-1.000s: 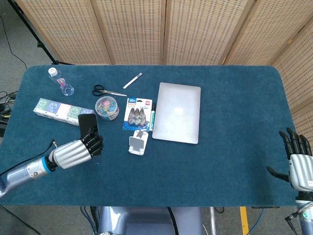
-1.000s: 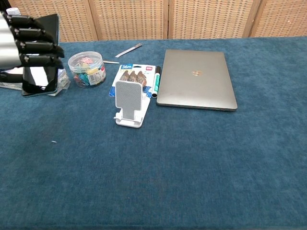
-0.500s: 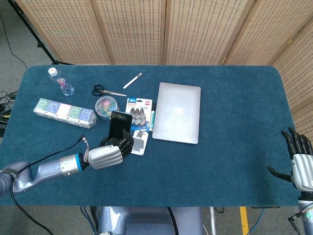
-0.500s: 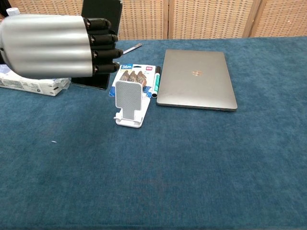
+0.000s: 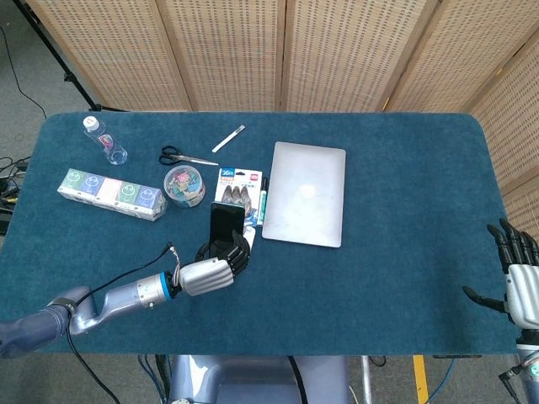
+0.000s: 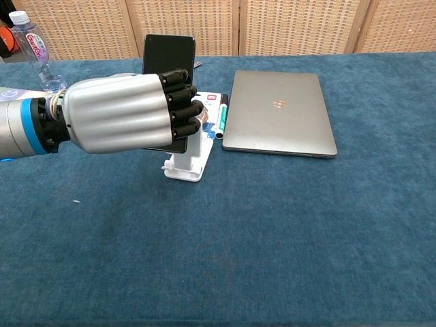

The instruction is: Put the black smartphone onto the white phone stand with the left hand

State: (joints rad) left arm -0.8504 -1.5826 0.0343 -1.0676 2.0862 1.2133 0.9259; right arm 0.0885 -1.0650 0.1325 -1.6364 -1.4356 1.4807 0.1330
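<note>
My left hand (image 5: 212,269) (image 6: 119,112) grips the black smartphone (image 5: 226,222) (image 6: 168,53), held upright with its top edge above the fingers. The phone stands directly over the white phone stand (image 6: 185,163), whose base shows below my hand in the chest view; in the head view the stand is almost wholly hidden behind phone and fingers. I cannot tell whether the phone touches the stand. My right hand (image 5: 515,273) hangs at the table's right edge with its fingers spread and nothing in it.
A silver laptop (image 5: 306,193) (image 6: 278,112) lies closed just right of the stand, a green marker (image 6: 222,119) between them. A hook pack (image 5: 237,194), clip jar (image 5: 184,185), scissors (image 5: 182,157), a long box (image 5: 109,192) and a bottle (image 5: 103,139) lie to the left and behind.
My left hand has carried the phone rightward from near the clip jar to right over the stand. The right hand has stayed put.
</note>
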